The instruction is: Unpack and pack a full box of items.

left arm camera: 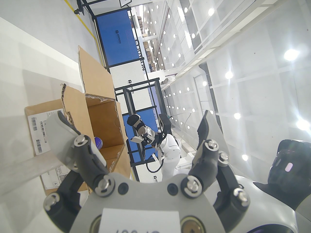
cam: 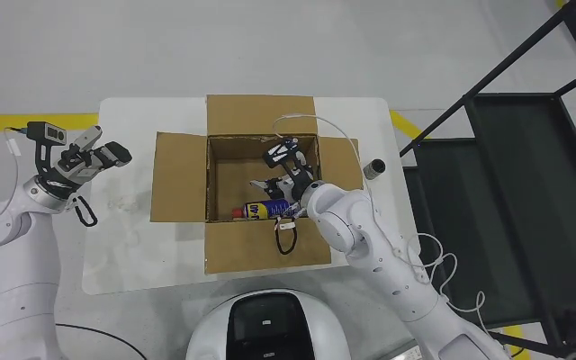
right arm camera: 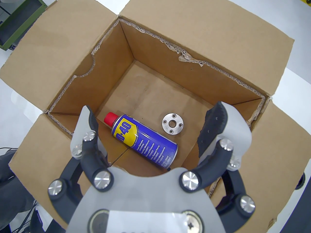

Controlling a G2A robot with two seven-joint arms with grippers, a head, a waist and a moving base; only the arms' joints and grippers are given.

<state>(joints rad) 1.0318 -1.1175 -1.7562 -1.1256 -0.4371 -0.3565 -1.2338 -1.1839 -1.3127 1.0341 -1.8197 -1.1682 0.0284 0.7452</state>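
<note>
Two items, can [right arm camera: 143, 141] and disc [right arm camera: 172, 123], lie in your box [right arm camera: 206, 30], so you seem mid-unpacking: drop the spread, empty right gripper [right arm camera: 151, 110] onto the near can; left gripper [cam: 106, 147] gapes empty.

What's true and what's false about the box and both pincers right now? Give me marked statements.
1. The spray can lies on its side inside the box. True.
2. The right pincer is shut on the can. False: it is open above the box, holding nothing.
3. A metal disc lies on the box floor beside the can, apart from it. True.
4. The left pincer is inside the box. False: it is open, outside the box, off to its side.
</note>
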